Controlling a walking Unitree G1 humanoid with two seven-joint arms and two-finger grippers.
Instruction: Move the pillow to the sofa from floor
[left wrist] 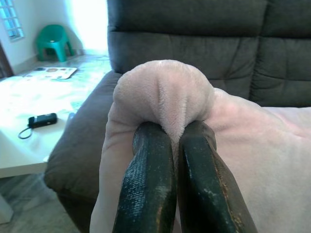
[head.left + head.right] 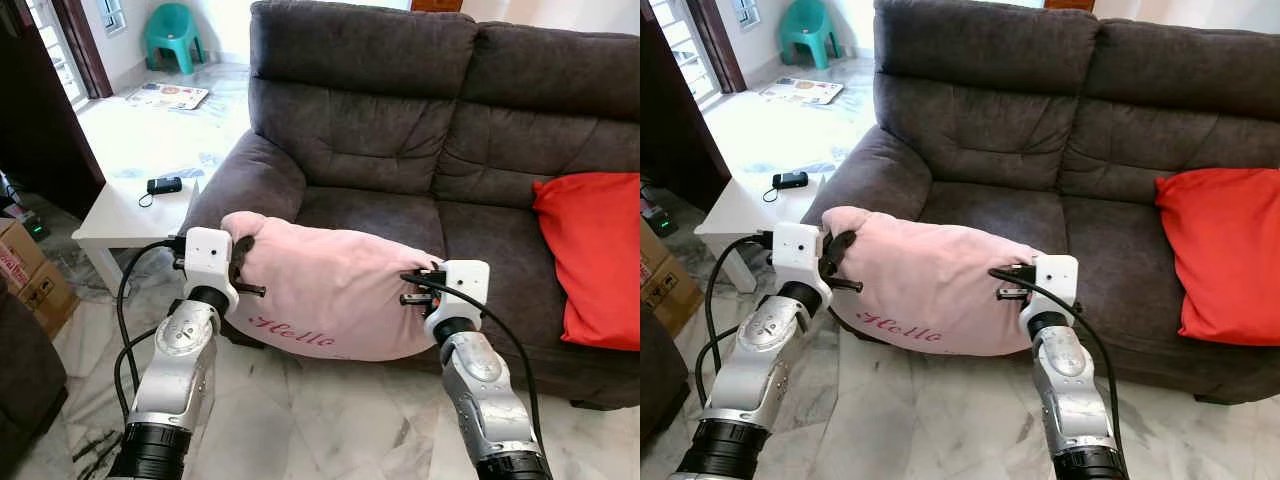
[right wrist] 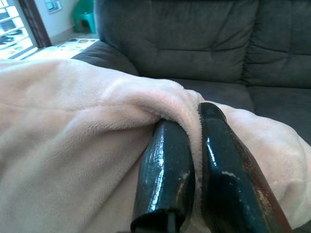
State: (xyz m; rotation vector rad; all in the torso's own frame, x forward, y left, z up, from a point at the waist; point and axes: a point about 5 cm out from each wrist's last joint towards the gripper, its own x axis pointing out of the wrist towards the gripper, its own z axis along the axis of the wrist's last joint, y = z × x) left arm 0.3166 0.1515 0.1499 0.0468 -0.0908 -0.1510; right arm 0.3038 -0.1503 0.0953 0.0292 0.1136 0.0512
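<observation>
Left claw [image 2: 243, 268] and right claw [image 2: 412, 287] each pinching pink pillow [image 2: 330, 290], grey sofa [image 2: 400, 130] just beyond, red cushion [image 2: 595, 255] right of right claw, white bench [image 2: 125, 215] left of left claw

- The pink pillow [image 2: 330, 290] is hiding the sofa's [image 2: 380, 130] left seat front.
- The red cushion [image 2: 595, 255] is running off the picture's right edge.
- The mat's [image 2: 168, 96] print is staying too small to read.

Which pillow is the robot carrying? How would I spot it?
Find the big dark grey sofa. Right in front of its left seat, two silver arms hold up a pillow, the left gripper and right gripper each pinching an end. It is pale pink and fluffy with red writing, unlike the plain red cushion on the sofa.
</observation>
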